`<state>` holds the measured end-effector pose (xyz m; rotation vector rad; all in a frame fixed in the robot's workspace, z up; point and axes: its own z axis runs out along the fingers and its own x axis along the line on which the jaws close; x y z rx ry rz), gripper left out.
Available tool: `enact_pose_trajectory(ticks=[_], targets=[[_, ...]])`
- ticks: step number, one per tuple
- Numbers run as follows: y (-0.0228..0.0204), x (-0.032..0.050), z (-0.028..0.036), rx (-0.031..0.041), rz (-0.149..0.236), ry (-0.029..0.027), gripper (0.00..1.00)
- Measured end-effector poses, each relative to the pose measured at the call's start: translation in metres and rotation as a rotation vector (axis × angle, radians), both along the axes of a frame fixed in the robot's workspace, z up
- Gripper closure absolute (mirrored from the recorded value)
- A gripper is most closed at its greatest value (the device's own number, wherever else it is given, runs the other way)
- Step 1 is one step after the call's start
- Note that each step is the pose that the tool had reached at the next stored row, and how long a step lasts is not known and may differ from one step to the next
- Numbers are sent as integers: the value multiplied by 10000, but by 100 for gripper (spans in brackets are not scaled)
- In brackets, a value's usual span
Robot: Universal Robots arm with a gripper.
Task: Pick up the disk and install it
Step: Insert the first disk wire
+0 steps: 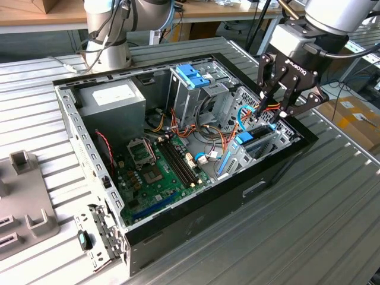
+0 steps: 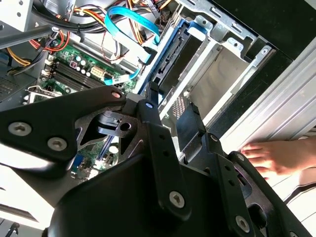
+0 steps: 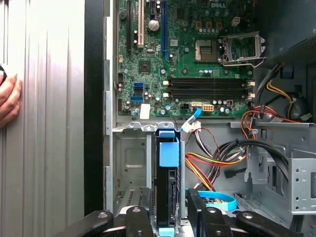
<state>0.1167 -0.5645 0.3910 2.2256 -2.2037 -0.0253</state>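
Observation:
The disk stands on edge in the metal drive bay at the corner of the open computer case on the exterior view's right. Light-blue carrier rails frame it. In the first wrist view I see the disk edge-on with its blue tab toward the motherboard. My gripper hangs over the bay's end by the case wall. It is open, and its black fingers flank the disk with a thin gap on each side. In the second wrist view the disk runs away from the gripper.
The open case lies on a slatted metal table. Inside it are the motherboard, a grey power-supply box, a tall cage with a blue bracket and loose cables. A person's hand rests on the table beside the case wall.

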Motion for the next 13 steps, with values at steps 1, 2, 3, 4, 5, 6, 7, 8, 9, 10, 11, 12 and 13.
enact_pose_trajectory(ticks=[1, 2, 3, 4, 5, 6, 7, 8, 9, 10, 11, 12, 13], targets=[[0, 0, 2, -1, 0, 0, 57], [0, 0, 4, -1, 0, 0, 57], [0, 0, 6, -1, 1, 0, 57], [0, 0, 7, -1, 0, 0, 57], [0, 0, 8, 0, 0, 0, 57], [0, 0, 11, -1, 0, 0, 57], [0, 0, 17, -4, 0, 0, 57], [0, 0, 20, -2, 0, 0, 57], [0, 0, 26, -1, 0, 0, 57], [0, 0, 32, -1, 0, 0, 57], [0, 0, 44, -1, 0, 1, 57], [0, 0, 53, -1, 0, 0, 57], [0, 0, 59, -2, 0, 0, 57]])
